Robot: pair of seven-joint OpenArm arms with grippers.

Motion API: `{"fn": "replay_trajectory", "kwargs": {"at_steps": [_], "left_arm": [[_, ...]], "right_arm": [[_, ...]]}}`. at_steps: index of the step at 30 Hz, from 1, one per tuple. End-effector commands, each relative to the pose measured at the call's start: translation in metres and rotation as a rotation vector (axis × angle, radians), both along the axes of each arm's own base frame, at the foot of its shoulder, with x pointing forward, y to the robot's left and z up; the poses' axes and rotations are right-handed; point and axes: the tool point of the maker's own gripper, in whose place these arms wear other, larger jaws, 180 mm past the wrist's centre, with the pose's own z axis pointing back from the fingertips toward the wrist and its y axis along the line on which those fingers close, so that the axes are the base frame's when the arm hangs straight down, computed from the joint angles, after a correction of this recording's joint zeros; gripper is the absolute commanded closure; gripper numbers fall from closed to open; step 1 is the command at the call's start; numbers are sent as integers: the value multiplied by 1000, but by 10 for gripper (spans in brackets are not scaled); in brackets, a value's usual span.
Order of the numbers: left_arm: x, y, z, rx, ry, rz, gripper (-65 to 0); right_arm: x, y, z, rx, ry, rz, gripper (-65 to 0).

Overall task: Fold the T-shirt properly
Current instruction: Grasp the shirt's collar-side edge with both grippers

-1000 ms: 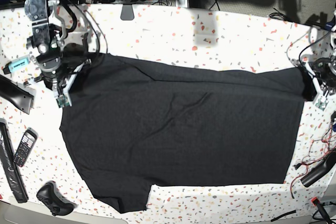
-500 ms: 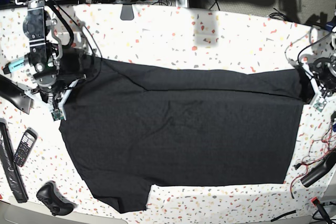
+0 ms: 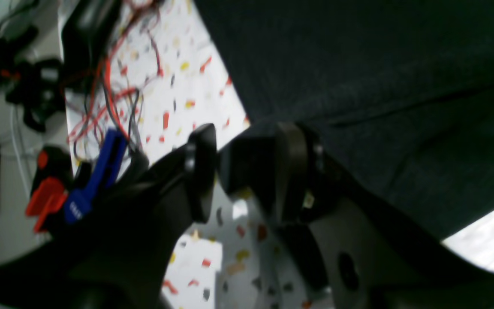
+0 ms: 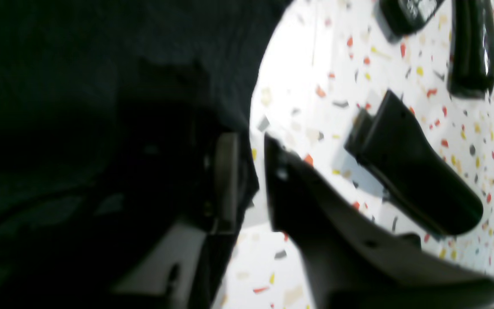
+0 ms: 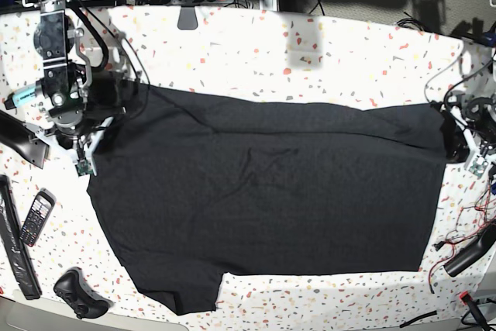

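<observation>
The T-shirt lay partly folded across the middle of the speckled table, plain black side up, one sleeve reaching toward 7 o'clock in the base view. At 9 o'clock of the cloth sat the right pincer, its jaws parted with a clear gap, the dark fabric edge lying against one finger (whether cloth sat between the jaws could not be told). At 3 o'clock the left pincer stood at the shirt's other edge, jaws apart, with a dark lump between them that could be cloth or the pincer's own pad. A mobile phone and a black controller lay on the table toward 8 o'clock, apart from the shirt.
</observation>
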Motion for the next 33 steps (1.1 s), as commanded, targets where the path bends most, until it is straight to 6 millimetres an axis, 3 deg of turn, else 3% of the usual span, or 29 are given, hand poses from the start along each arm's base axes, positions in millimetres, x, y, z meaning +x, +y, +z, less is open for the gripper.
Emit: {"fn": "replay_trajectory", "kwargs": {"at_steps": [1, 8, 11, 13, 16, 19, 23, 26, 30, 33], "left_arm": [[10, 10, 21, 23, -52, 3, -220], [9, 34, 34, 39, -30, 47, -215], [8, 24, 37, -113, -24, 70, -212], [9, 13, 38, -212, -27, 75, -151], [9, -2, 28, -268, -20, 78, 0], [5, -24, 8, -341, 19, 94, 0], [1, -46, -15, -421, 53, 117, 0], [-2, -49, -28, -448, 78, 139, 0], [-11, -46, -50, -476, 118, 180, 0], [-21, -45, -62, -483, 148, 194, 0]], "right_arm": [[11, -8, 23, -27, -63, -6, -157], [13, -7, 61, 63, -149, -50, -158], [8, 2, 68, 177, -176, -56, -157], [3, 10, 69, 252, -184, -56, -152], [-9, 20, 55, 335, -134, -59, -82], [-20, 25, 42, 354, -104, -67, 0], [-20, 36, 37, 391, -122, -66, 0], [-20, 42, 29, 412, -122, -79, 0], [-29, 32, 0, 369, -71, -128, 0], [-39, 27, -10, 321, -53, -135, 0]]}}
